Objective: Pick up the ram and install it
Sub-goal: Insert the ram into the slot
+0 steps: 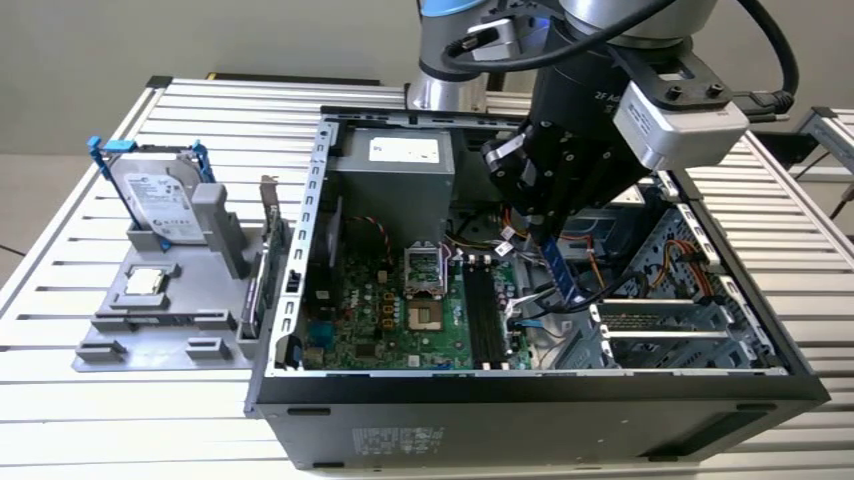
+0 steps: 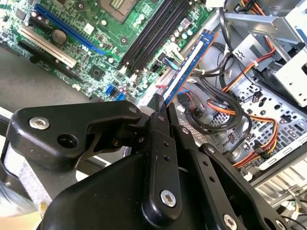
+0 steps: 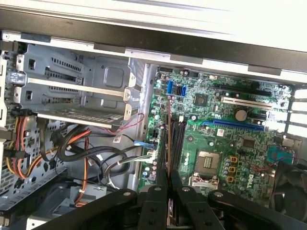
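— How's the arm (image 1: 447,60) standing?
— Reaching steeply down, gripper (image 1: 545,232) pointing downward.
— And its fingers (image 2: 163,158)?
— Pressed close together, pinching one end of the ram (image 2: 188,62); the rest sticks out beyond them.

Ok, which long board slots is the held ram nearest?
The black slots beside the processor socket: the ram in the pincer hangs by them; the blue slot and cream slot lie farther.
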`<action>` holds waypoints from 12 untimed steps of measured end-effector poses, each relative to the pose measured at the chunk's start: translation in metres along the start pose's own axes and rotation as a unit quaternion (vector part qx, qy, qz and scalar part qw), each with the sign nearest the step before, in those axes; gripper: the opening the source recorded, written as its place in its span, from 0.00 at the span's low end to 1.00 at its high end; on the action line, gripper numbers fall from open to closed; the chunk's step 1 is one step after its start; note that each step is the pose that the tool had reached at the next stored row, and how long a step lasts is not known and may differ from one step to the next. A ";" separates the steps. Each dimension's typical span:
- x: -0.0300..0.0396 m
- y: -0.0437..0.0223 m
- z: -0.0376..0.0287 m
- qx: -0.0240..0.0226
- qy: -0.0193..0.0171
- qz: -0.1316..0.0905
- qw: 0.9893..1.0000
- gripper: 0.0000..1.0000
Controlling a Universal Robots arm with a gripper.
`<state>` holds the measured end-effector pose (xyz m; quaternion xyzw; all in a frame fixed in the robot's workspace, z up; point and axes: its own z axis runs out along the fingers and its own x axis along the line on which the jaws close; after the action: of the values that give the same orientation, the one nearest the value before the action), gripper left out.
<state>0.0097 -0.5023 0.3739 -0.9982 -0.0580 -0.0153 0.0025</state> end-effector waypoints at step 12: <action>0.0000 0.0000 0.0000 -0.001 0.000 0.023 1.000 0.00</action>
<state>0.0097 -0.5024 0.3739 -0.9993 -0.0350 -0.0154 0.0022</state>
